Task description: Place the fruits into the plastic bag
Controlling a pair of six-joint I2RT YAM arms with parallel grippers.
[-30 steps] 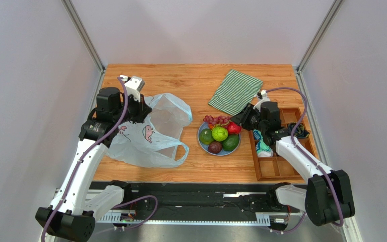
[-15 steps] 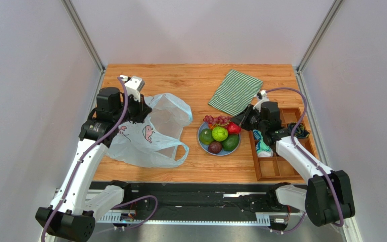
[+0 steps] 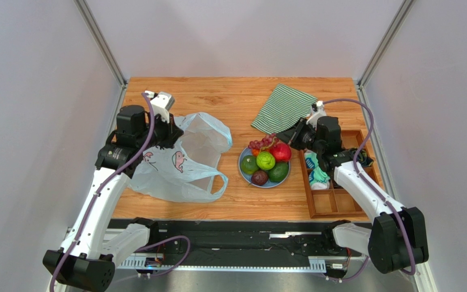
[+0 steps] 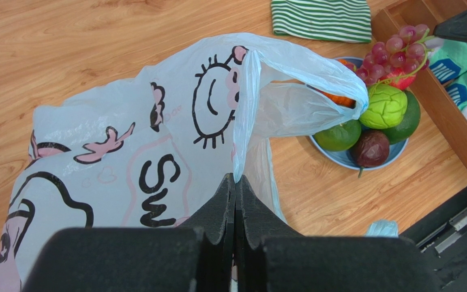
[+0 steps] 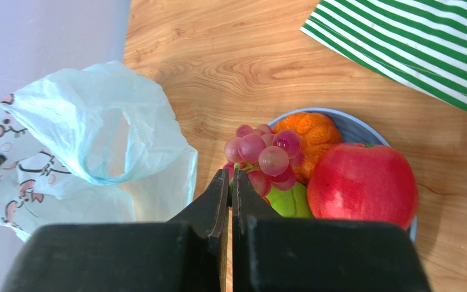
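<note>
The plastic bag [image 3: 178, 163] lies at the left with its mouth open toward the blue plate [image 3: 242, 172]. My left gripper [image 3: 170, 131] is shut on the bag's rim, also seen in the left wrist view [image 4: 236, 177]. My right gripper [image 3: 283, 137] is shut on the stem of the grapes [image 3: 261, 144] and holds them just above the plate's far edge; the wrist view shows the bunch [image 5: 266, 156] at the fingertips. On the plate sit the red apple [image 3: 280, 151], a bright green ball [image 3: 266, 160], two dark green fruits [image 3: 249, 164], a dark purple one [image 3: 259, 177] and an orange one [image 5: 308, 135].
A green striped cloth [image 3: 283, 111] lies behind the plate. A wooden divided tray [image 3: 330, 204] with cloth items stands to the right of the plate, under my right arm. Grey walls close in both sides.
My right gripper has risen and drawn back a little with the grapes, lifting them off the plate and uncovering the apple. The left arm and bag have not moved.
</note>
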